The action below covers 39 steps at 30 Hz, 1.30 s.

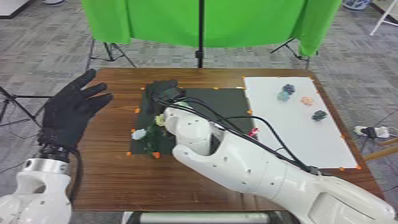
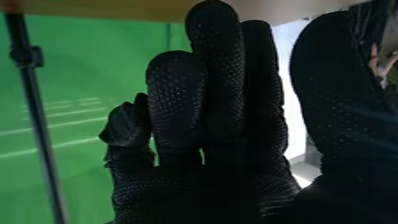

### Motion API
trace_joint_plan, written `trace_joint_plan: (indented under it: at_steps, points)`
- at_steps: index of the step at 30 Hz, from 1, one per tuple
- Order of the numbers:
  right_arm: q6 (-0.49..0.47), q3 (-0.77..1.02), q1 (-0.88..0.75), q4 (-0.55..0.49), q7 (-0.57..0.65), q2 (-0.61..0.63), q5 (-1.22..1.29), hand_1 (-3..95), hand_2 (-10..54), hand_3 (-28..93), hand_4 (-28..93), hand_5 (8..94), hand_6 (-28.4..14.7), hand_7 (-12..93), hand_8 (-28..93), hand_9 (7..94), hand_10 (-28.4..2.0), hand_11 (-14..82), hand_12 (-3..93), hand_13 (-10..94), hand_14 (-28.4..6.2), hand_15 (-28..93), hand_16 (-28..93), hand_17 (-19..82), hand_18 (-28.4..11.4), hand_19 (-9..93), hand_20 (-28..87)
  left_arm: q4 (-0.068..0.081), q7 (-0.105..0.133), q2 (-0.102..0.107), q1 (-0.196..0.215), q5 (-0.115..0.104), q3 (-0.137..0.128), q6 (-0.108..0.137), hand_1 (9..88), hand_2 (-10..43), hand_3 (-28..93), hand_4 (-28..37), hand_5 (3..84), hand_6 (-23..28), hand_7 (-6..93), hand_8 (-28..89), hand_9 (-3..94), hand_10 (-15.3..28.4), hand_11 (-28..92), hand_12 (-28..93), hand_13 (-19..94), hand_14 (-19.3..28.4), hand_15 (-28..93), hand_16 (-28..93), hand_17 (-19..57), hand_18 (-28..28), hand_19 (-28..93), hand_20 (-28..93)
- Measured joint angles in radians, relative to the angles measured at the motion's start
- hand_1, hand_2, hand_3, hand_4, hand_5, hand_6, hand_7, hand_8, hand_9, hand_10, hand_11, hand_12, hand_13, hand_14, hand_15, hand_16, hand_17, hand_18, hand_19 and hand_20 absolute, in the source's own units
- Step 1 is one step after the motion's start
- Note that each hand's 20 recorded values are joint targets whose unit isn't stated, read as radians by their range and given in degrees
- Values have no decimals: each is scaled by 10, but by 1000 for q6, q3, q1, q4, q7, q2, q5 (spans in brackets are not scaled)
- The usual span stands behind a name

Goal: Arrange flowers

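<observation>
In the head view, my left hand [image 1: 73, 109] is open off the dark mat's left side. My right hand [image 1: 162, 89] is over the upper left part of the dark mat [image 1: 233, 104]. Its forearm partly hides the flowers lying there: a pale blue-white one and a yellowish one. On the white board [image 1: 302, 142] lie two bluish flowers [image 1: 289, 88], a peach flower [image 1: 307, 100] and a dark green one [image 1: 319, 115]. In the right wrist view, my right hand [image 2: 213, 120] has partly curled fingers, with nothing visible held.
Small orange markers line the mat and the board on the brown table [image 1: 111, 175]. A green cloth [image 1: 249, 25] on a black stand [image 1: 200, 55] hangs beyond the far edge. Tripod legs stand on the floor around the table.
</observation>
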Motion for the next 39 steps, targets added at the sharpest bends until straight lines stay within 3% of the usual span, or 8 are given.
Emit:
trace_joint_plan:
  at_steps: [7,14,18,22,26,29,33,39]
  points:
    - [-25,103,-40,-133,16,106,45,347,-95,713,-283,596,16,136,-129,701,-135,294,157,565,-133,776,128,182,-240,903,561,-12,59,-7,98,-18,-5,27,254,60,779,-223,352,82,139,-99,343,208,262,120,271,284,565,-89,-65,284,640,-38]
    - [-39,334,-173,-361,59,296,154,326,-95,736,-283,559,11,138,-129,640,-162,240,140,529,-150,752,102,171,-241,892,572,-12,84,-16,121,-33,-4,41,249,62,777,-231,350,79,137,-100,342,206,259,121,271,284,564,-88,-65,284,640,-38]
    - [6,461,-275,-432,107,444,189,321,-95,746,-283,535,6,136,-128,617,-168,223,137,517,-154,740,94,173,-242,891,574,-12,95,-17,135,-38,-4,49,248,61,780,-230,350,79,137,-100,342,207,258,121,270,284,564,-88,-65,284,640,-38]
    - [16,585,-384,-436,142,588,212,318,-95,753,-283,507,2,134,-126,563,-182,196,130,500,-160,737,86,169,-241,887,576,-12,110,-19,148,-45,2,55,249,60,782,-230,349,79,138,-100,342,207,259,122,271,284,564,-88,-65,284,640,-38]
    - [-7,716,-506,-431,176,695,214,320,-95,747,-283,491,-2,130,-127,523,-195,172,129,487,-170,738,81,176,-243,892,578,-10,152,-9,159,-58,23,63,250,60,781,-230,349,79,138,-99,342,207,260,121,271,284,565,-88,-65,284,640,-38]
    - [-8,731,-554,-418,270,759,213,319,-95,745,-283,484,-7,126,-124,510,-206,163,129,476,-181,738,73,186,-245,903,579,-10,174,2,165,-64,29,67,250,60,782,-229,348,79,138,-99,341,207,260,121,271,284,565,-88,-65,284,640,-39]
    - [-28,689,-558,-359,402,789,216,322,-95,742,-283,482,-8,123,-121,510,-207,161,131,475,-187,740,65,190,-245,909,576,-10,180,10,167,-67,34,69,251,60,779,-229,348,79,138,-99,341,206,261,122,271,284,566,-88,-65,284,640,-38]
    - [-54,637,-513,-271,397,776,287,329,-95,740,-283,485,-1,129,-123,540,-208,159,129,486,-185,740,58,187,-247,906,573,-6,198,20,167,-76,49,75,251,60,781,-228,347,79,140,-100,341,208,261,121,270,284,565,-89,-65,284,640,-39]
